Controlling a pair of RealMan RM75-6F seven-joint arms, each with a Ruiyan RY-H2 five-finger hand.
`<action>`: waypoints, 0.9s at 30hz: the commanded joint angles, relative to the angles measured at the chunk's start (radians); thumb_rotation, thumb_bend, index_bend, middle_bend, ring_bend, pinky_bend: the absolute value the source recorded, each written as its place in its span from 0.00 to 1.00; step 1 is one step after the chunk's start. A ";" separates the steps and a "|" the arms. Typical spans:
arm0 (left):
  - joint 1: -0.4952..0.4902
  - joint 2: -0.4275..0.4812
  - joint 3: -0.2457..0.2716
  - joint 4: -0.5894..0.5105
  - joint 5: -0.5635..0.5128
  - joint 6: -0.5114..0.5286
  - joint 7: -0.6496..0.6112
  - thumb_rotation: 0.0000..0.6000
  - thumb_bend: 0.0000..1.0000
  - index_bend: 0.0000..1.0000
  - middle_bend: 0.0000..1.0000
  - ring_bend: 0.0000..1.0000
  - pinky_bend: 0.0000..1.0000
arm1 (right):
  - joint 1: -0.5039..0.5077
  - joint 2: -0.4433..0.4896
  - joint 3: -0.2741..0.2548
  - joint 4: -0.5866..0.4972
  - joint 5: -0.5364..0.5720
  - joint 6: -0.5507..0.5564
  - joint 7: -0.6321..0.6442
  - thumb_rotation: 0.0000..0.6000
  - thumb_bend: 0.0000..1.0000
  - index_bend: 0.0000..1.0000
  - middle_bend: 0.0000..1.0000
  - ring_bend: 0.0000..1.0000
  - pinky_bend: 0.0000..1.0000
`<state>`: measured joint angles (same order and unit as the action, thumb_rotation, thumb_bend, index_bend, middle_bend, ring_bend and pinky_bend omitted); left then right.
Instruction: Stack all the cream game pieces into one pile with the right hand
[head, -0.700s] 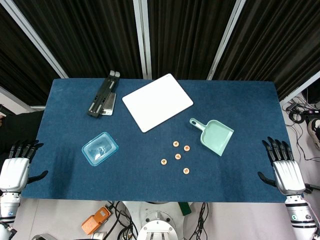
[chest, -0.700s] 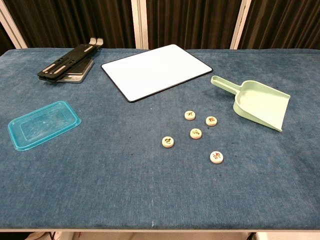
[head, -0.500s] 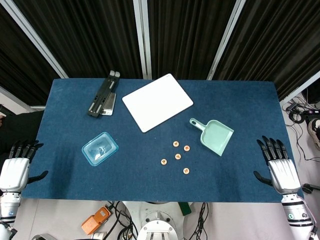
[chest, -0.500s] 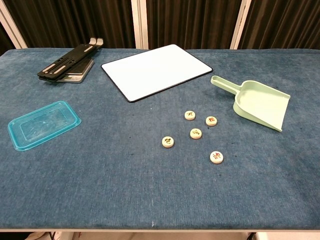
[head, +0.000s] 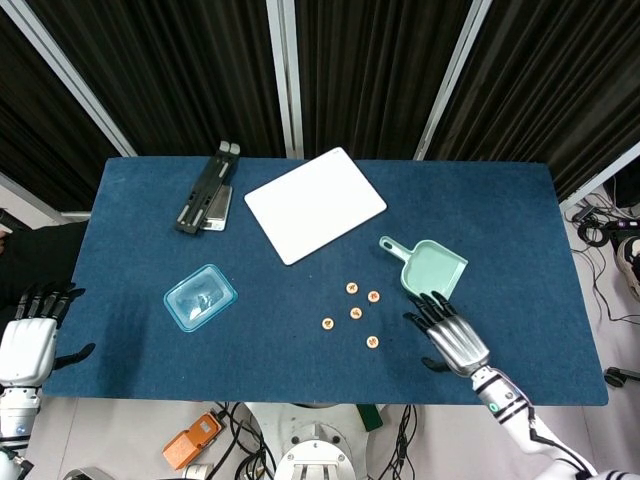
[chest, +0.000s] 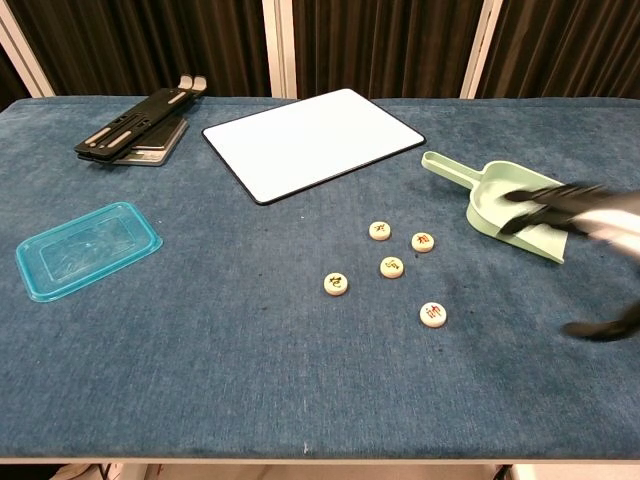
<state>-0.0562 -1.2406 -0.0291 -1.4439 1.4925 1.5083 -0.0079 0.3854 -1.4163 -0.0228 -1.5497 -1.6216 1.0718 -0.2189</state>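
Several cream game pieces lie flat and apart on the blue table: one (chest: 380, 231) at the back, one (chest: 423, 241) to its right, one (chest: 392, 267) in the middle, one (chest: 336, 284) on the left and one (chest: 433, 314) nearest the front. In the head view the same cluster sits around the middle piece (head: 356, 313). My right hand (head: 450, 333) (chest: 580, 215) hovers open to the right of the pieces, fingers spread, holding nothing. My left hand (head: 30, 335) rests open off the table's front left corner.
A mint dustpan (head: 430, 268) lies just behind my right hand. A white board (head: 314, 204) lies at the back centre, a black folded stand (head: 206, 187) at the back left, and a clear blue lid (head: 200, 296) on the left.
My right hand has swung in from the table's front right edge toward the centre, now over the table beside the dustpan. The pieces and my left hand have not moved.
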 joint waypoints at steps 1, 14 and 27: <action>0.001 -0.001 0.000 0.003 -0.001 0.000 -0.003 1.00 0.07 0.20 0.14 0.08 0.00 | 0.056 -0.079 0.016 0.061 0.014 -0.063 -0.013 1.00 0.41 0.37 0.01 0.00 0.00; 0.001 -0.011 -0.003 0.028 -0.007 -0.006 -0.022 1.00 0.07 0.20 0.14 0.08 0.00 | 0.123 -0.183 0.015 0.146 -0.006 -0.086 0.029 1.00 0.49 0.46 0.06 0.00 0.00; 0.008 -0.017 -0.001 0.044 -0.012 -0.005 -0.035 1.00 0.07 0.20 0.14 0.08 0.00 | 0.148 -0.201 0.011 0.159 0.025 -0.103 0.017 1.00 0.54 0.51 0.10 0.00 0.01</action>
<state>-0.0478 -1.2577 -0.0301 -1.3998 1.4809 1.5031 -0.0428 0.5326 -1.6171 -0.0123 -1.3912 -1.5975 0.9677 -0.2032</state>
